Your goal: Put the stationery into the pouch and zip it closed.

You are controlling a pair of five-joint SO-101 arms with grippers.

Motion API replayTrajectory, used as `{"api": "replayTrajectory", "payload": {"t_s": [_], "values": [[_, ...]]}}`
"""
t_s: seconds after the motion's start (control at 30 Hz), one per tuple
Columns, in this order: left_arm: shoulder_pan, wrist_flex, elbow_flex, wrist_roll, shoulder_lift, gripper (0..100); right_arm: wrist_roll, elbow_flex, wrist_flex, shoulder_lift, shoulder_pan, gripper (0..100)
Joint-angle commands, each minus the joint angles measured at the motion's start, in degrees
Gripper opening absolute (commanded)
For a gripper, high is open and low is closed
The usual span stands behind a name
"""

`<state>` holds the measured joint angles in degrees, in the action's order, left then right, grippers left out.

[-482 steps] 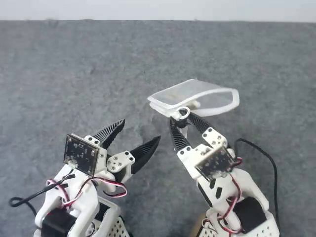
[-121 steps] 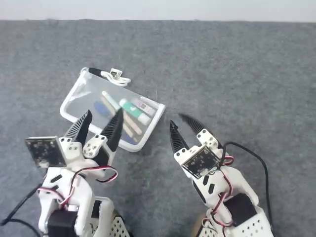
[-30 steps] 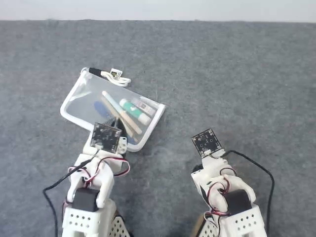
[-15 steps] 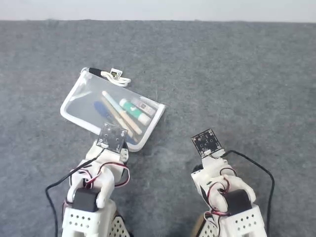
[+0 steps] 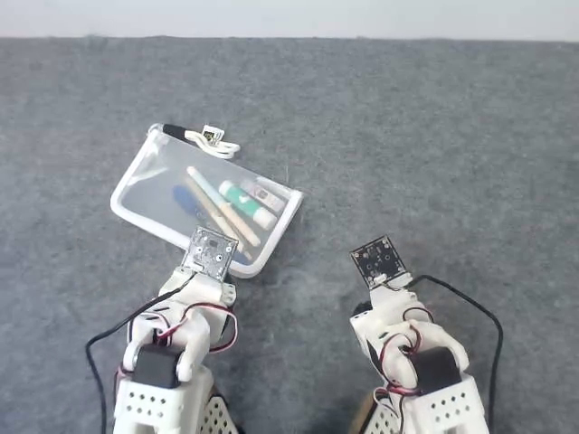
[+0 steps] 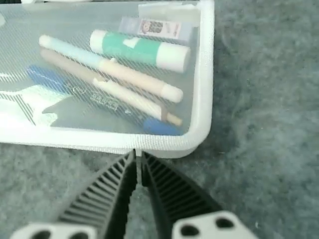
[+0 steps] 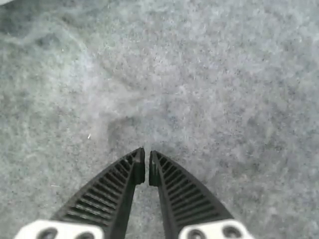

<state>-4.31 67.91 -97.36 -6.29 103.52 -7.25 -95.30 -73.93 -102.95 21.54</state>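
My left pincer was closed with nothing between its tips, which sat right at the white rim of the pouch; I couldn't tell whether they touched it. My right pincer was closed too and empty, over the bare grey surface, well apart from the pouch. The clear pouch lay flat ahead of the left arm with the stationery inside it: a tan pen, a pale blue pen and a green glue stick. A white cord trailed at its far corner.
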Motion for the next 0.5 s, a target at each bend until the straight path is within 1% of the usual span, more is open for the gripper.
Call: {"api": "replayTrajectory", "payload": {"t_s": [0.0,0.47], "values": [[-0.1,4.3,0.8,0.0,0.8,1,0.4,-1.2,-0.4,-0.9,-0.8,0.7],[-0.3,4.4,0.8,0.0,0.8,1,0.4,-1.2,-0.4,-0.9,-0.8,0.7]]}}
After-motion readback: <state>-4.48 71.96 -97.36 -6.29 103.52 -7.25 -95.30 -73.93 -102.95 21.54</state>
